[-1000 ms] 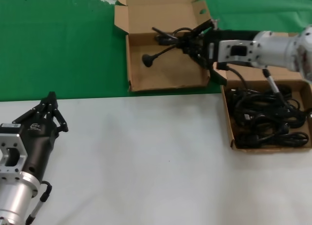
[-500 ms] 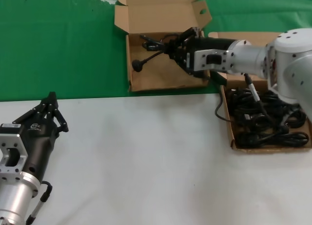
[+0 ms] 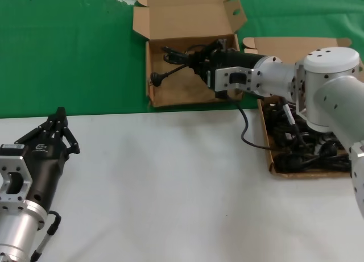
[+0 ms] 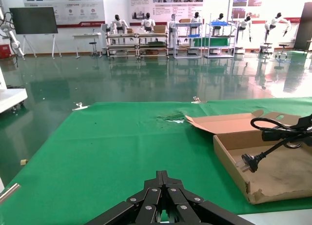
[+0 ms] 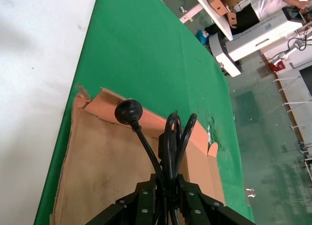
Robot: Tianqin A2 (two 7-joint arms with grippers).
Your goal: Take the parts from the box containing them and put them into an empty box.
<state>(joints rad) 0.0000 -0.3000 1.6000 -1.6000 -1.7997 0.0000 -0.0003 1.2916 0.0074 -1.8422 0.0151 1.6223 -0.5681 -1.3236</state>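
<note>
One power cord (image 3: 181, 58), pinched between the pressed-together fingers of the right gripper (image 3: 196, 62), held over the darker brown box (image 3: 190, 90); plug end dangling near the box's left wall. Remaining cords (image 3: 307, 138): heaped in the lighter tan box (image 3: 272, 150) on the right. Left gripper (image 3: 56, 131): parked over the white tabletop (image 3: 170, 182), fingers closed together. Risk: on release, the springy coil may unwind, letting the plug flop over the low wall onto the green cloth (image 3: 68, 52).
</note>
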